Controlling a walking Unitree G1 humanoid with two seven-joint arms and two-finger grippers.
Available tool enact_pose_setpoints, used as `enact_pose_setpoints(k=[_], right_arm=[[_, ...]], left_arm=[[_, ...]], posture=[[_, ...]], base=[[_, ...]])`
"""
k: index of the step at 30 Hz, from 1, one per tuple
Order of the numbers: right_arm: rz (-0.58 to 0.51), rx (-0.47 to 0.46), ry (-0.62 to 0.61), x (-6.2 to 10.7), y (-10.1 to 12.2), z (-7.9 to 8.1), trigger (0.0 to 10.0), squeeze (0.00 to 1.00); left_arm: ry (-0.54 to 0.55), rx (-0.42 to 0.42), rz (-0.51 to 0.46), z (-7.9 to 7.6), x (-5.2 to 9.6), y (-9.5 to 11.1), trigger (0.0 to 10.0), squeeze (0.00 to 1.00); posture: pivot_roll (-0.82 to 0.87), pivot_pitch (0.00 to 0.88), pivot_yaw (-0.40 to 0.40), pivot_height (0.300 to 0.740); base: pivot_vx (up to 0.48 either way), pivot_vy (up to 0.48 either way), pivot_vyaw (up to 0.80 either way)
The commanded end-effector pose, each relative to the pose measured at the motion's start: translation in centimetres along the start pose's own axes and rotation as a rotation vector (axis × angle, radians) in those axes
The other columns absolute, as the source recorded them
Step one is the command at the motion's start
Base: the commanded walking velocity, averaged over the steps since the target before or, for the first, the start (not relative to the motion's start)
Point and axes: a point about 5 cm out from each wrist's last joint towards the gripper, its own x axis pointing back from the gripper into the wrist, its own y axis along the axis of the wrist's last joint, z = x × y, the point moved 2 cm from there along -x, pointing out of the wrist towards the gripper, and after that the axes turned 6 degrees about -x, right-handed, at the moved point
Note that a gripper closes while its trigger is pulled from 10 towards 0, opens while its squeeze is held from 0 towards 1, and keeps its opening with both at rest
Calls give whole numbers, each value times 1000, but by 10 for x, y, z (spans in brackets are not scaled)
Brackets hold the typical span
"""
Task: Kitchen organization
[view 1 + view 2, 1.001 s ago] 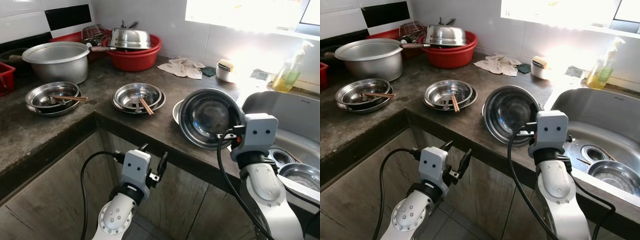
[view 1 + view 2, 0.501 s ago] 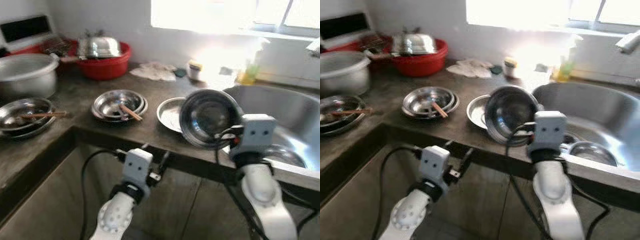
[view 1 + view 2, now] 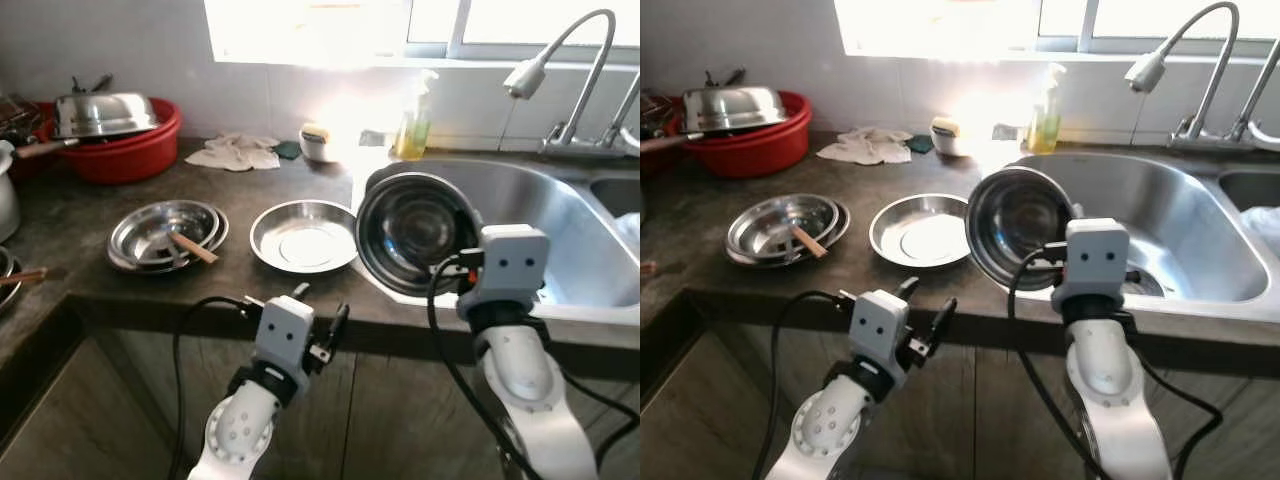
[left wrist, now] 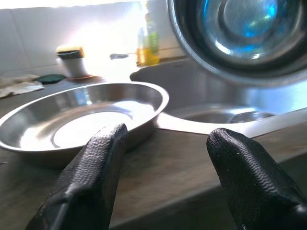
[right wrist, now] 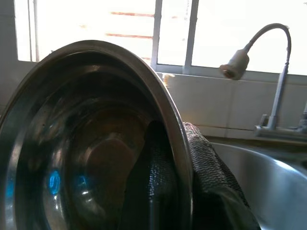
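Note:
My right gripper (image 5: 173,130) is shut on the rim of a large steel bowl (image 3: 415,235), one finger inside and one outside. The bowl is held tilted on edge above the counter's front, at the left rim of the sink (image 3: 570,215), its hollow facing me. A shallow steel dish (image 3: 303,235) lies on the dark counter just left of the bowl. My left gripper (image 3: 318,308) hangs open and holds nothing, level with the counter edge in front of that dish (image 4: 81,122).
Stacked steel plates with a wooden stick (image 3: 165,232) lie further left. A red basin with a steel lid (image 3: 110,140) stands at the back left. A cloth (image 3: 235,152), a small cup (image 3: 318,142) and a soap bottle (image 3: 415,120) line the wall. The faucet (image 3: 560,50) rises behind the sink.
The camera has swung to the right, so the pots slid out at the left and the sink and faucet came in. The bowl stays in my right gripper; the left stays open.

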Motion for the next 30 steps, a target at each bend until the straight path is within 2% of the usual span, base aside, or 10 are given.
enact_pose_setpoints(k=[1, 2, 3, 4, 15, 23, 30], right_arm=[[0, -1, 13, -2, 1, 3, 0, 0], [-3, 1, 18, -4, 2, 3, 1725, 0], [-7, 7, 18, -7, 4, 2, 8980, 0], [-8, 6, 18, -8, 5, 2, 10000, 0], [-30, 11, 16, -19, 12, -7, 10000, 0], [-18, -6, 45, -23, 12, -6, 10000, 0], [-2, -57, 82, -30, 15, -3, 10000, 0]], left_arm=[[6, -10, 13, 1, 1, -3, 10000, 0], [0, -26, 12, 1, 1, -3, 10000, 0], [-1, -22, 13, 0, 1, -3, 10000, 0], [-3, -23, 13, 0, 1, -3, 10000, 0], [-6, -40, 20, -1, 0, -6, 10000, 0], [-11, -38, 24, -2, 1, -8, 10000, 0], [-13, -28, 28, -3, 2, -9, 10000, 0]], posture=[[91, 7, -31, 740], [90, 6, -32, 740], [89, 3, -33, 740], [89, 2, -33, 740], [86, 0, -34, 740], [84, 1, -32, 740], [86, 7, -33, 740]], base=[[0, -262, 0], [0, -424, 0], [0, -424, 0], [0, -424, 0], [0, -421, 0], [309, -362, 0], [391, -273, 0]])
